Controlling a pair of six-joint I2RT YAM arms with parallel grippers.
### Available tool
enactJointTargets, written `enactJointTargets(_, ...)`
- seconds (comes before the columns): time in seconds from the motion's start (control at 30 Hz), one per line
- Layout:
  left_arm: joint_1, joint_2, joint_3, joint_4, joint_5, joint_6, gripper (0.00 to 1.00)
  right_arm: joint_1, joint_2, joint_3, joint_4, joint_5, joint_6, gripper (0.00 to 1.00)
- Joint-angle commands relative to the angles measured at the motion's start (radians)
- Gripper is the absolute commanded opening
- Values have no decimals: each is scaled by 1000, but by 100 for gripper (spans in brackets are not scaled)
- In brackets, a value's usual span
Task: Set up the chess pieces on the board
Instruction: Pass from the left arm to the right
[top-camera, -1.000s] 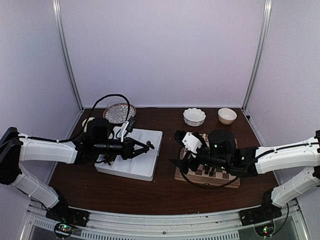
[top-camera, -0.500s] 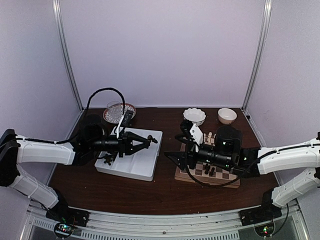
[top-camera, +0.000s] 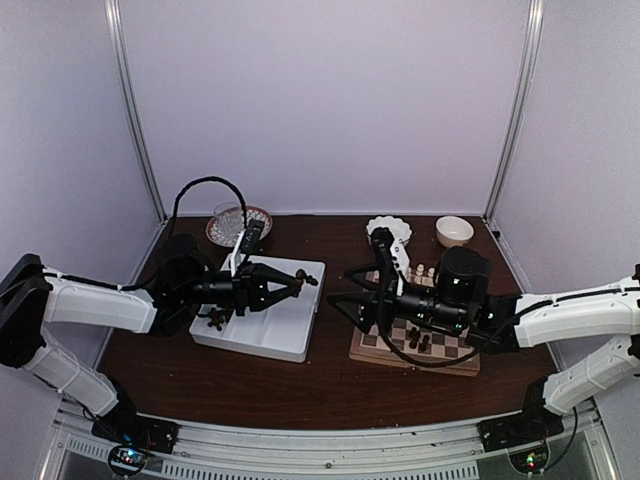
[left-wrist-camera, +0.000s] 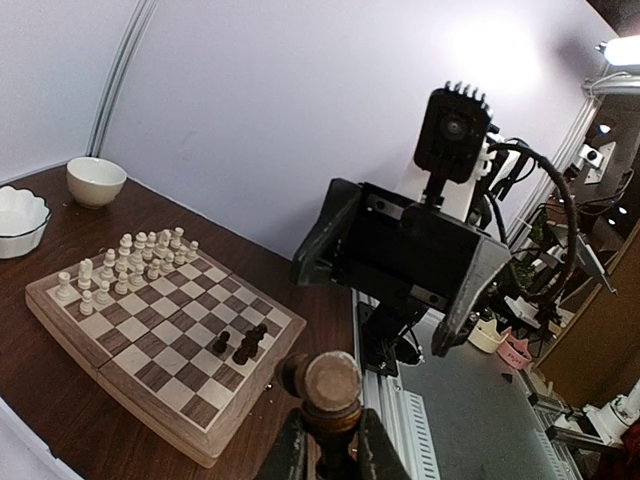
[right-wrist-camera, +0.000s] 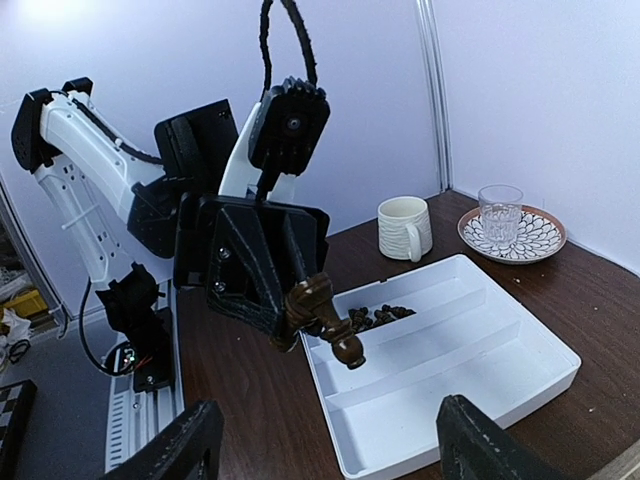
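Observation:
My left gripper (left-wrist-camera: 332, 440) is shut on the base of a dark brown chess piece (left-wrist-camera: 330, 383), held in the air with its round head pointing at the right gripper. In the right wrist view that piece (right-wrist-camera: 325, 320) hangs over the left edge of the white tray (right-wrist-camera: 470, 390). My right gripper (right-wrist-camera: 330, 450) is open and empty, facing the piece from a short gap. More dark pieces (right-wrist-camera: 380, 315) lie in the tray. The board (top-camera: 455, 355) carries a few dark pieces (top-camera: 415, 340) and several cream ones (top-camera: 425, 270).
Two white bowls (top-camera: 388, 232) (top-camera: 455, 231) stand behind the board. A glass on a patterned plate (right-wrist-camera: 500, 215) and a white mug (right-wrist-camera: 405, 228) stand behind the tray. In the top view, both arms meet above the strip of table between tray and board.
My left gripper has carried the dark piece up. My right gripper has swung left off the board toward it, its jaws narrowing slightly.

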Motion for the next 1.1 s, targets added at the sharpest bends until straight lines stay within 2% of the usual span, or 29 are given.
enactJointTargets(0.0,-16,-11,-16,122,28,-13,11,-24,21,-26,115,-62,110,77)
enactJointTargets(0.2,-35,13,-28,201,37,-34,11,-43,110,-23,222,-109,200,76)
enactJointTargets(0.3,-38,49,-18,261,59,-80,11,-58,150,-23,310,-195,252,72)
enactJointTargets(0.47,-39,86,-24,368,73,-143,11,-65,156,-39,388,-234,295,68)
enactJointTargets(0.57,-40,87,-22,374,75,-152,12,-65,153,-47,441,-265,325,68)
enactJointTargets(0.83,-43,82,-23,379,76,-159,11,-66,187,-24,460,-297,377,72)
enactJointTargets(1.07,-61,94,-8,368,90,-156,11,-66,204,-6,471,-324,397,70)
